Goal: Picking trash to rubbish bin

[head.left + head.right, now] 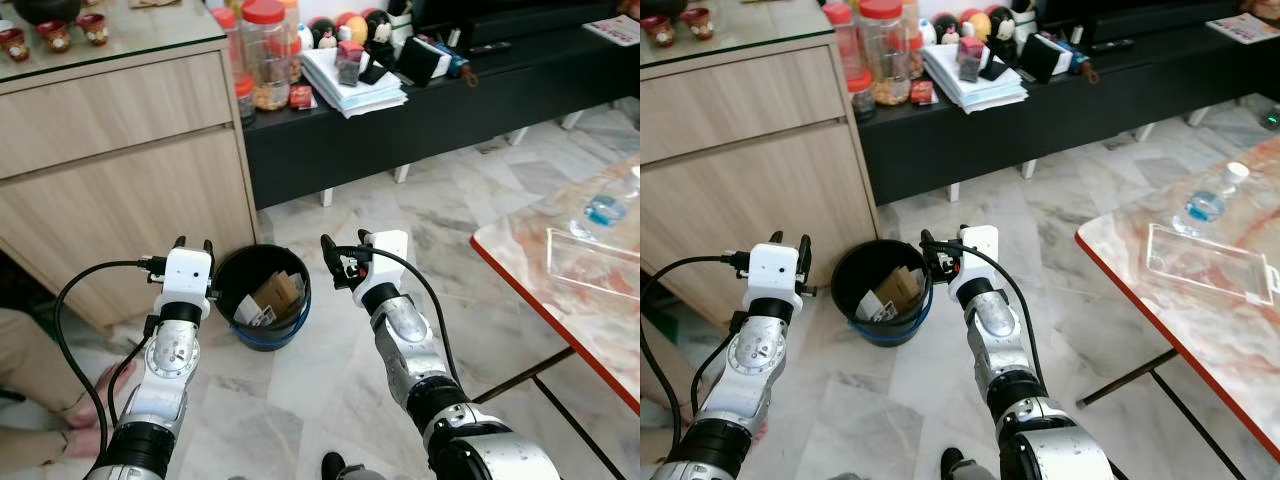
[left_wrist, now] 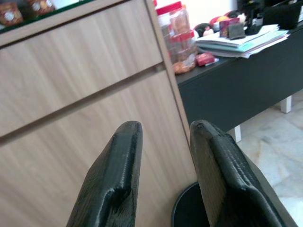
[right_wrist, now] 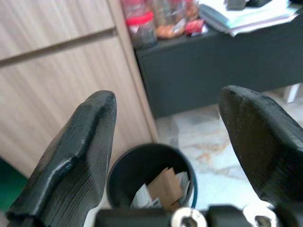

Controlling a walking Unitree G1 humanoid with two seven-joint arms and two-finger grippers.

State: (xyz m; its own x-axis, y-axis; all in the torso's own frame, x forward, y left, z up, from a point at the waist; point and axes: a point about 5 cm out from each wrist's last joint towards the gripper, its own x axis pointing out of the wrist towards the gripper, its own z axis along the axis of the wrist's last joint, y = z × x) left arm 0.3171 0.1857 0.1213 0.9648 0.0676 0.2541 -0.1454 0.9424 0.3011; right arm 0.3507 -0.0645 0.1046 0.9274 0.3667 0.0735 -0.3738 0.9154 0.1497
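A black rubbish bin (image 1: 264, 338) stands on the marble floor against the wooden cabinet. Brown cardboard (image 1: 277, 293) and white paper scraps (image 1: 251, 312) lie inside it. My left gripper (image 1: 194, 243) hovers just left of the bin's rim, its fingers a small gap apart with nothing between them; the left wrist view shows the bin's edge (image 2: 188, 208) below the fingers. My right gripper (image 1: 346, 247) is held just right of the bin well above rim height, open wide and empty. In the right wrist view the bin (image 3: 142, 150) lies between and beyond the two fingers.
The wooden cabinet (image 1: 120, 170) rises behind the bin. A low black bench (image 1: 430, 115) holds jars and stacked papers. At the right, a red-edged marble table (image 1: 520, 275) carries a clear tray and a water bottle (image 1: 605, 208). A person's leg and foot (image 1: 95, 388) are at lower left.
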